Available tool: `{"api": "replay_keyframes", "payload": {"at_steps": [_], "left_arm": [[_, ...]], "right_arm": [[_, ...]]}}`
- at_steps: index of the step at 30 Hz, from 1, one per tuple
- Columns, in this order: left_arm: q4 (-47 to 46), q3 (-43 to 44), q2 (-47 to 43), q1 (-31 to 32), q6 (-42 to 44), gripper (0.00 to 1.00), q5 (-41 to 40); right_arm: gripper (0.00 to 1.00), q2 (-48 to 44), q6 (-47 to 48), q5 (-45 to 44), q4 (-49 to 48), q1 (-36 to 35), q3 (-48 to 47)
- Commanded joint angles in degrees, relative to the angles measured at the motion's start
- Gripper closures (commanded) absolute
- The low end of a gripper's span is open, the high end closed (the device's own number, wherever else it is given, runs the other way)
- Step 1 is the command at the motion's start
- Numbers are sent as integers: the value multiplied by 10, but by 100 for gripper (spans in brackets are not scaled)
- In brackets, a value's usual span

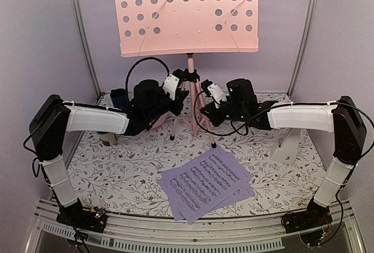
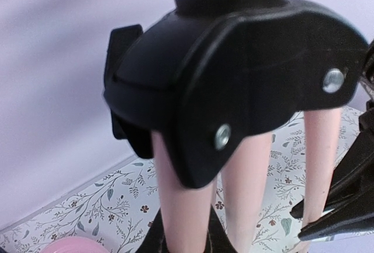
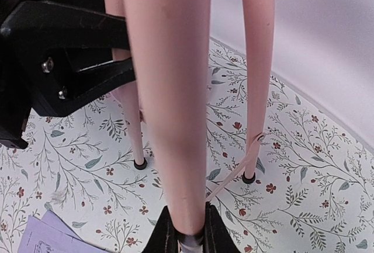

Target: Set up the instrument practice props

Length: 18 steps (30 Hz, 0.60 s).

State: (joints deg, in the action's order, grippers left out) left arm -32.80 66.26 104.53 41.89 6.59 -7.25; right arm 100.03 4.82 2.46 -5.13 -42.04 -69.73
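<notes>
**Overhead view, top centre:** the pink music stand (image 1: pixel 187 16) stands upright, its perforated desk towards the camera and its tripod feet on the floral table cover (image 1: pixel 117 159).

**Left gripper** (image 2: pixel 186 241): jaws nearly closed, pinching one pink tripod leg below the black joint (image 2: pixel 234 78).

**Right gripper** (image 3: pixel 184 235): jaws nearly closed, clamped on a different leg.

**Lower centre:** the sheet music pages (image 1: pixel 207 186) lie flat on the cover.

**Centre right:** the white metronome (image 1: pixel 286 145) stands partly hidden by the right arm.
</notes>
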Motion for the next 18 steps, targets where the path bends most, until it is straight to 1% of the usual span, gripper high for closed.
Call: {"api": "replay_keyframes", "payload": {"at_steps": [1, 5, 11, 16, 18], "left_arm": [[1, 9, -29, -56, 48, 100, -82], [1, 50, 3, -56, 61, 100, -73], [20, 114, 49, -65, 75, 100, -60], [56, 171, 75, -74, 84, 100, -48], [85, 200, 101, -77, 85, 100, -34]], "right_arm": [[100, -52, -4, -146, -19, 78, -1], [100, -34, 18, -160, -34, 97, -29], [100, -20, 46, -147, -56, 146, -54], [100, -7, 54, -104, -56, 184, -58], [100, 1, 46, -80, -54, 198, -59]]}}
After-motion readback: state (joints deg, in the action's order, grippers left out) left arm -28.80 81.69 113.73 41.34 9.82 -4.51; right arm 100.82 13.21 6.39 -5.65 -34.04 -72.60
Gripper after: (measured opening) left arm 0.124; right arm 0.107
